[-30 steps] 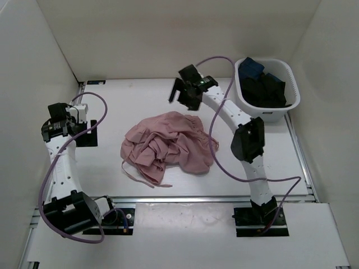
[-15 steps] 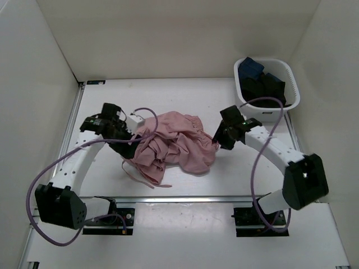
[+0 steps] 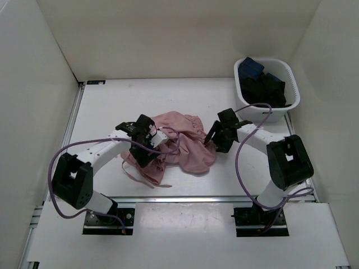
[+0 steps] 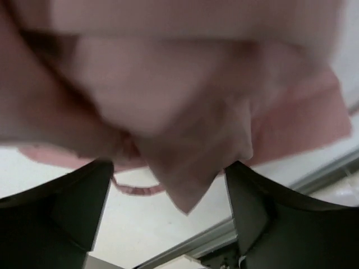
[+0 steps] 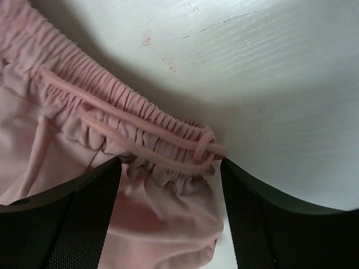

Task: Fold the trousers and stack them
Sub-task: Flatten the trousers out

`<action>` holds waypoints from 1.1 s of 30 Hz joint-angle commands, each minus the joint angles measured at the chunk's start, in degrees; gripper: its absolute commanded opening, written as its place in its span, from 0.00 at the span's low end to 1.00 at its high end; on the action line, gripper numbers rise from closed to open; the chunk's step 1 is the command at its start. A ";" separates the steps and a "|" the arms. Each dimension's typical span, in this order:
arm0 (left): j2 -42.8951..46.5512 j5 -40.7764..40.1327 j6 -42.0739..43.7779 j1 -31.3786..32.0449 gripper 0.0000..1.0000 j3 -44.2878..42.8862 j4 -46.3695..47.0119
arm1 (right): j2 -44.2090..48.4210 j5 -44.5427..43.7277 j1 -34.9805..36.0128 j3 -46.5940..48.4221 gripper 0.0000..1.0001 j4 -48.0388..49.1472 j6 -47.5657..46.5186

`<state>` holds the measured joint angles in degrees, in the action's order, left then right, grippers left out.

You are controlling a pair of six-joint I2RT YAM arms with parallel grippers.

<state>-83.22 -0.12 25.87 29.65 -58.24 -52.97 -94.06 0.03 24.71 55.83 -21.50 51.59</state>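
Observation:
The dusty-pink trousers (image 3: 182, 147) lie crumpled in a heap at the middle of the table. My left gripper (image 3: 147, 148) is low over the heap's left part. In the left wrist view it (image 4: 168, 188) is open, its dark fingers (image 4: 67, 216) wide apart, and a pointed flap of trousers fabric (image 4: 185, 168) hangs loose between them. My right gripper (image 3: 215, 138) is at the heap's right edge. It (image 5: 168, 179) is open too, and the gathered waistband (image 5: 140, 120) with its drawstring lies between the fingers (image 5: 263, 224), unpinched.
A white basket (image 3: 280, 109) holding dark black and blue clothes stands at the back right. A loose pink drawstring (image 3: 141, 178) trails from the heap toward the metal rail (image 3: 213, 197) at the near edge. White walls close in the left, back and right.
Both arms have swung in to the heap: the left from the left wall, the right from the back of the table. The heap has hardly shifted.

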 commanded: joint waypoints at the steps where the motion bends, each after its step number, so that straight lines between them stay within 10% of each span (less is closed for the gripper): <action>1: -2.72 -2.78 -1.60 0.15 0.88 3.64 6.38 | -3.14 3.65 -0.36 1.12 0.76 2.95 1.40; 4: -4.05 -2.78 -2.31 0.67 0.62 4.89 7.71 | -7.79 5.23 -0.89 1.73 0.67 2.42 2.02; 7: -3.27 -7.32 -3.46 0.67 0.14 5.42 8.32 | -9.65 5.24 -1.50 2.53 0.18 0.15 3.86; 9: 0.67 -12.51 -3.46 0.15 0.14 5.42 7.45 | -6.52 3.14 -2.12 3.05 0.00 -3.01 3.87; 20: 21.96 -22.55 8.57 -20.22 0.16 -1.88 -4.16 | 24.08 -13.66 -15.74 11.05 0.00 -30.26 -3.33; 25: 23.72 -21.86 11.74 -27.00 0.31 2.24 -3.72 | 27.96 -10.86 -17.06 10.53 0.00 -33.87 -3.96; 33: 24.33 -21.06 19.39 -37.64 0.21 0.85 -8.69 | 30.68 -12.41 -17.06 7.97 0.00 -34.31 -2.64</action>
<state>-60.60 -20.88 40.58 -4.99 -55.18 -56.18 -65.84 -9.02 7.79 62.74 -54.30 49.10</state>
